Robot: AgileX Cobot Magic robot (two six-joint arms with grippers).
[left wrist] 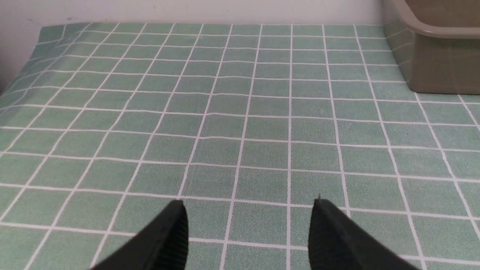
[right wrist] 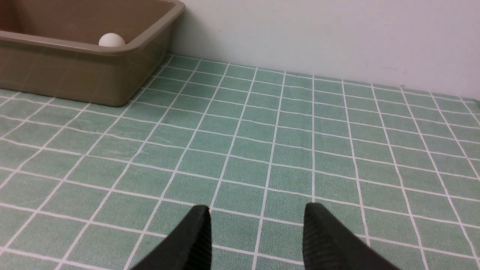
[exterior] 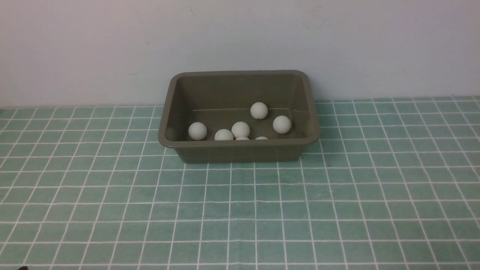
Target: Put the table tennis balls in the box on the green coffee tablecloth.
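The olive-brown box [exterior: 240, 152] stands on the green coffee tablecloth [exterior: 240, 213] near the back wall. Several white table tennis balls [exterior: 240, 129] lie inside it, one [exterior: 258, 110] farther back. No ball shows on the cloth. Neither gripper appears in the front view. In the left wrist view my left gripper [left wrist: 249, 204] hovers low over bare cloth, jaws apart and empty, with the box's corner [left wrist: 442, 63] off to one side. My right gripper [right wrist: 257, 210] is likewise open and empty over cloth, the box [right wrist: 75, 75] and one ball [right wrist: 111, 39] ahead of it.
A plain pale wall [exterior: 240, 37] rises right behind the box. The cloth's left edge [left wrist: 22, 75] shows in the left wrist view.
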